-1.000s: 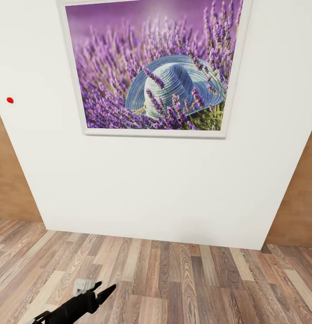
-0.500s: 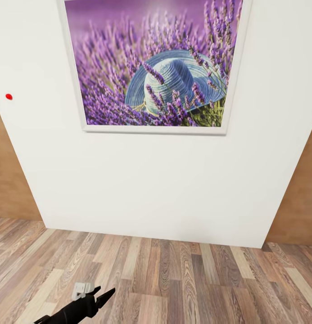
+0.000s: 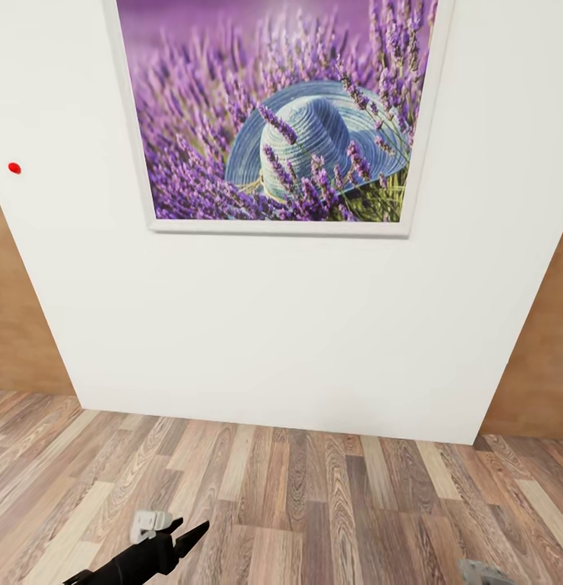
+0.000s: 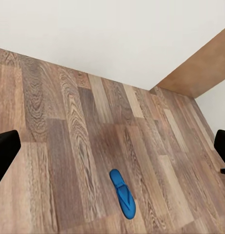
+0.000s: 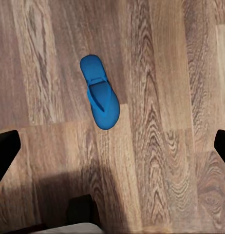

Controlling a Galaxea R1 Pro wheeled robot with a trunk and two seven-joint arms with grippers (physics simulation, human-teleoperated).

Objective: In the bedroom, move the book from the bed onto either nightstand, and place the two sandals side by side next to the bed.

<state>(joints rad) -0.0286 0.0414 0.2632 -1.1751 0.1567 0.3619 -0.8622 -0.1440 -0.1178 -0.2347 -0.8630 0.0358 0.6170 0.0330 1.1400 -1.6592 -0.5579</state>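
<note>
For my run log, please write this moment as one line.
left gripper: open, empty | right gripper: open, over blue sandal on wood floor | head: lavender picture

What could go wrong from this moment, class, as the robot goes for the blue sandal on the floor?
1. The bright blue flat sandal lies flat on the wood-plank floor; the open right end effector may scrape the planks.
2. The head view faces the white wall, so guidance probably rests on wrist views.

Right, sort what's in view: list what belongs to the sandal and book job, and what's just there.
Part of the job:
- blue sandal lying flat on the floor, with the right gripper open above it
- left gripper, open as well

Just there:
- lavender picture on the white wall
- small red dot on that wall
</note>
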